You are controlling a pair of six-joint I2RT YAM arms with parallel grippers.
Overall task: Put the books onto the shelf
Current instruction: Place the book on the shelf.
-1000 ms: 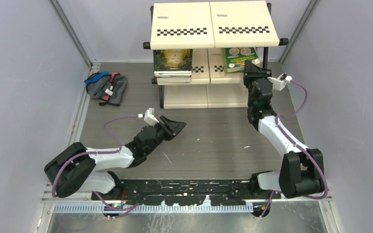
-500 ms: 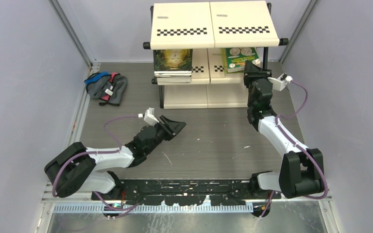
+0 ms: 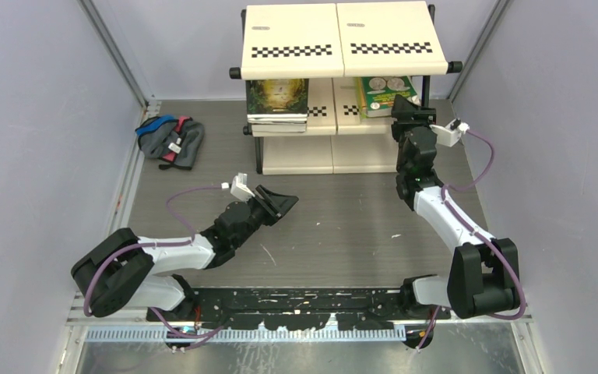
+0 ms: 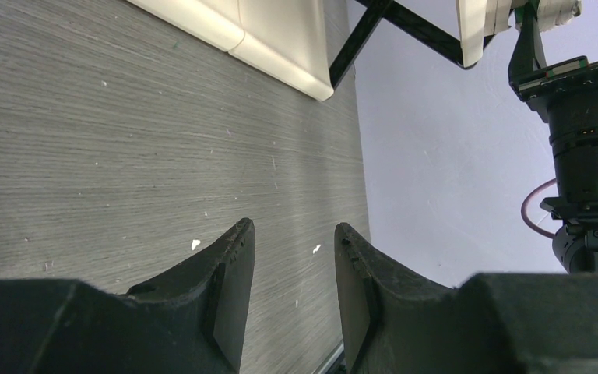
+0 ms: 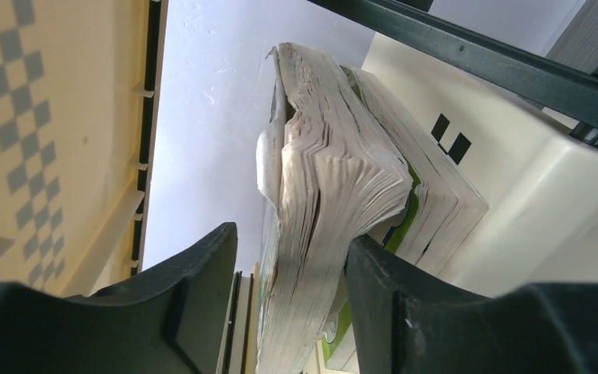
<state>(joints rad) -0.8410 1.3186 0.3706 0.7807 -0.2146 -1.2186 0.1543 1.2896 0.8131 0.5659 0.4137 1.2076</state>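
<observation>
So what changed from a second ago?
The right gripper opened its jaws, loosening its hold on the green book on the shelf's middle board. The left gripper, the gold-green book and the cloth bundle stayed put.

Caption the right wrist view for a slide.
Right end effector straddles the page edges of a thick paperback book on the cream plastic shelf, gap on one side.

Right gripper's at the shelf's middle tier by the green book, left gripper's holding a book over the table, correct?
No: the left gripper holds nothing; the left wrist view shows its jaws apart over the table. The right gripper is at the middle tier of the shelf by the green book.
</observation>
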